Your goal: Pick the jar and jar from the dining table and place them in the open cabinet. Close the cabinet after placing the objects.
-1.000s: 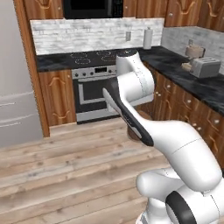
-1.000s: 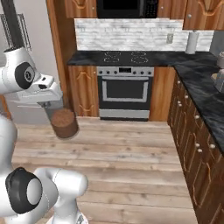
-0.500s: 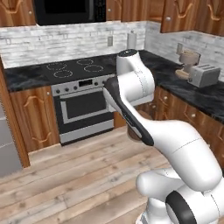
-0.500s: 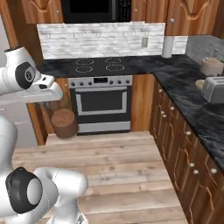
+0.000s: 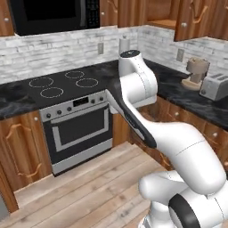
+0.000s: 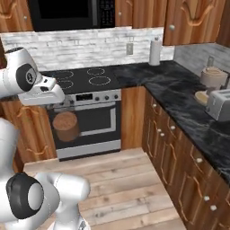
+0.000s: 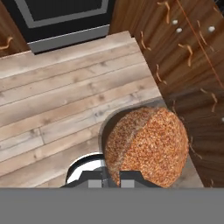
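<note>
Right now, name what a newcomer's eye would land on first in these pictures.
First, the terracotta-brown jar, carried in the air in front of the oven under the white arm's shut gripper; the hand view shows it large over the wooden floor. Next, the black stove top below the dark microwave. To the right, a toaster stands on the black marble counter.

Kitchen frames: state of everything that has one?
jar: held in the gripper, off the floor
gripper: shut on the jar
cabinet: door open, shelf visible inside
oven door: closed
lower cabinet doors: closed
</note>
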Available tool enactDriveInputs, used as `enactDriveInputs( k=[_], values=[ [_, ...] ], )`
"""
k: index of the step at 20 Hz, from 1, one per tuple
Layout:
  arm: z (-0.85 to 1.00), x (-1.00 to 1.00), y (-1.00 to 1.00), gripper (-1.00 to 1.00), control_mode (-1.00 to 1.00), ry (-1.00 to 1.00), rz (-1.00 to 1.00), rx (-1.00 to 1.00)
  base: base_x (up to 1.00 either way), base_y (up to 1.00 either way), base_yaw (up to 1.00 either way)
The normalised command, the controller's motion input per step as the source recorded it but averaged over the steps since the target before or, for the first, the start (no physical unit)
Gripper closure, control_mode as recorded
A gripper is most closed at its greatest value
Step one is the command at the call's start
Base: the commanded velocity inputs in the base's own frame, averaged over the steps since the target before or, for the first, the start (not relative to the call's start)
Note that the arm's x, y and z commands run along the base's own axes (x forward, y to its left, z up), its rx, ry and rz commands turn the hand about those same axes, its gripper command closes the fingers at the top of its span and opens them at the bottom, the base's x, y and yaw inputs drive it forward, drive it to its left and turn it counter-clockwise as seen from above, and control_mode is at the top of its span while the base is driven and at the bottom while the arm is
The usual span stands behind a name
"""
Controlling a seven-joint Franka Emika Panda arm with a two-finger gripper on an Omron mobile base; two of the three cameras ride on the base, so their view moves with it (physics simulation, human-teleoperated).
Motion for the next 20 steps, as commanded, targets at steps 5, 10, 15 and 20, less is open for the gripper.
enactDriveInputs(
  k=[5, 10, 15, 20],
  values=[
    [0.0, 0.0, 0.0, 1.0, 1.0, 0.0, 0.0, 0.0, 1.0, 0.4, -0.3],
    [0.0, 0.0, 0.0, 1.0, 1.0, 0.0, 0.0, 0.0, 1.0, 0.32, -0.29],
    [0.0, 0.0, 0.0, 1.0, 1.0, 0.0, 0.0, 0.0, 1.0, 0.22, -0.31],
    [0.0, 0.0, 0.0, 1.0, 1.0, 0.0, 0.0, 0.0, 0.91, 0.03, -0.4]
  ],
)
